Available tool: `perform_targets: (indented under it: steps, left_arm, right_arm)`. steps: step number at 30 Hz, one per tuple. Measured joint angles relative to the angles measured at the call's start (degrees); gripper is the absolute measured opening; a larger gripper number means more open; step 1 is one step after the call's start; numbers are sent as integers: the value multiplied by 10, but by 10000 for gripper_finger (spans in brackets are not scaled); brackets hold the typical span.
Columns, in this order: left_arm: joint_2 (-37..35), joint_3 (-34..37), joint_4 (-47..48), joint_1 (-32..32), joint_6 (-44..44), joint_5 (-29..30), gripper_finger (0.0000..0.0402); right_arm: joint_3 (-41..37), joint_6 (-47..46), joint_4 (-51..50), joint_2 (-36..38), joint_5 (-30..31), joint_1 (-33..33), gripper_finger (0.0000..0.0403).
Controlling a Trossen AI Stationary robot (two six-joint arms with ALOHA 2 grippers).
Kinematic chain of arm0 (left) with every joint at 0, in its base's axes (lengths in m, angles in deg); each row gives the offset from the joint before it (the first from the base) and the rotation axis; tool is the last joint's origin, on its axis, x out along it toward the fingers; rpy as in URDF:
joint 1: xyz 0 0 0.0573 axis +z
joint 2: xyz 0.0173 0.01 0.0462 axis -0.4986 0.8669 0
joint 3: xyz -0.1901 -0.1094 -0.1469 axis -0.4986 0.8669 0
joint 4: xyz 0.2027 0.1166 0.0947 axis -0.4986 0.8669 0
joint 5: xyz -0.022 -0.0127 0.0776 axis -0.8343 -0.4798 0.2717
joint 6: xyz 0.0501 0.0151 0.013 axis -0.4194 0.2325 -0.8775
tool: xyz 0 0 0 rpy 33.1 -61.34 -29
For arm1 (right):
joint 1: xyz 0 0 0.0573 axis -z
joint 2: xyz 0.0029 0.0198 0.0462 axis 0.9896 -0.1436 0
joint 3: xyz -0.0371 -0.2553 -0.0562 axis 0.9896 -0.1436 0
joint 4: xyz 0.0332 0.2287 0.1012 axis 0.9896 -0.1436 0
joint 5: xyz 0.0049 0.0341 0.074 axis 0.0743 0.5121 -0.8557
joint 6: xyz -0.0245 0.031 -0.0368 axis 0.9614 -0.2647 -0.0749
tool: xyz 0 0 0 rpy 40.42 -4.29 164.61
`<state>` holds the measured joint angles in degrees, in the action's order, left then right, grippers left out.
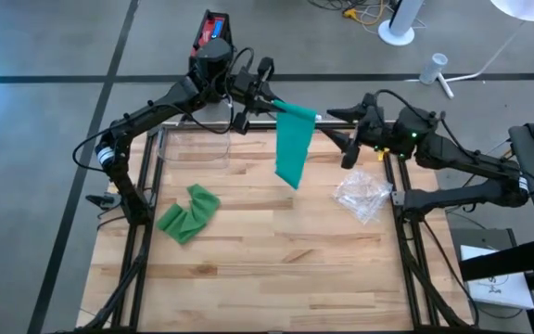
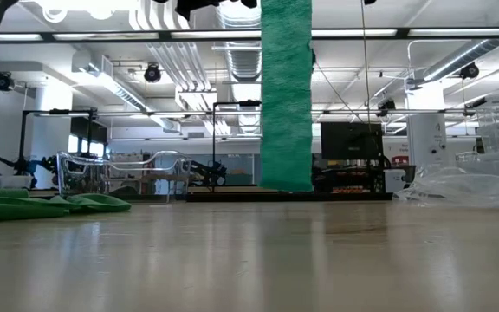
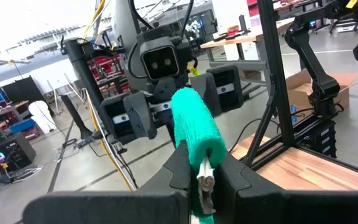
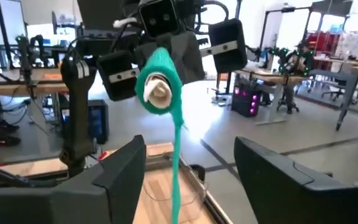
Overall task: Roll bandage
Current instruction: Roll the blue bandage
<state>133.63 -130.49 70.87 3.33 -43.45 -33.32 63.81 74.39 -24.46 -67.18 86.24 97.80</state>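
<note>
Light wooden slatted table (image 1: 276,269) on a black frame, both dark arms raised over its far edge. Left arm reaches in from the far left; left gripper (image 1: 265,100) is pressed together on the rolled end of the green crepe bandage (image 1: 293,148), clamping it well above the table, roll lying level between the fingers (image 3: 180,163). From the roll 1 loose tail hangs straight down, its lower end above the wood. Right gripper (image 1: 343,141) sits just beside the roll, apart from it, fingers (image 4: 124,168) spread wide and holding nothing. Crumpled green bandage heap (image 1: 189,213) lies on the table's left side. Clear plastic wrapper (image 1: 363,195) lies crumpled near the right edge. Clear plastic box (image 1: 195,145) stands at the far left corner.
</note>
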Motion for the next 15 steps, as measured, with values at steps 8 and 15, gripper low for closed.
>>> perform_targets:
  steps: [8,15]
  left_arm:
    - [0,0,0,0,2,0,15]
    - [0,0,1,0,5,0,15]
  right_arm:
    - [3,-16,39,-54,-2,0,131]
    - [10,-27,39,-51,-2,0,22]
